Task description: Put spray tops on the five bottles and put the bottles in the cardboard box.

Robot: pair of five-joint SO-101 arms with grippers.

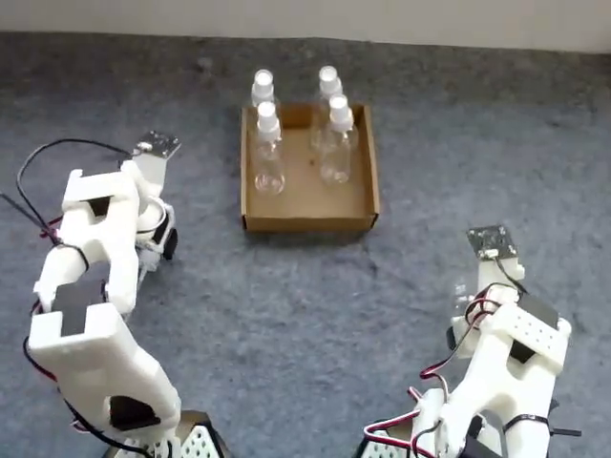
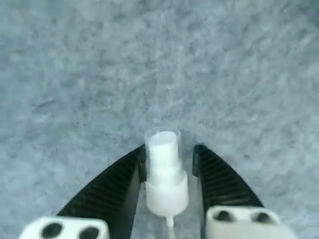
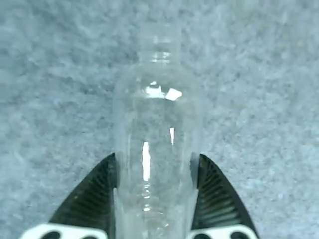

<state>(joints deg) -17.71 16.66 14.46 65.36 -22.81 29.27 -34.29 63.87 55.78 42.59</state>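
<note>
A grey, mottled, felt-like fabric surface spreads under the left end effector and the right end effector alike, and runs out past both of them on every side. Close beneath each end effector its nap shows as blotchy patches of lighter and darker grey. Far beyond the end effectors, along the far edge of the surface, lies a straight pale off-white band; whether it is a wall or bare board cannot be told. The light is soft and even, leaving only faint shadows on the fabric.
</note>
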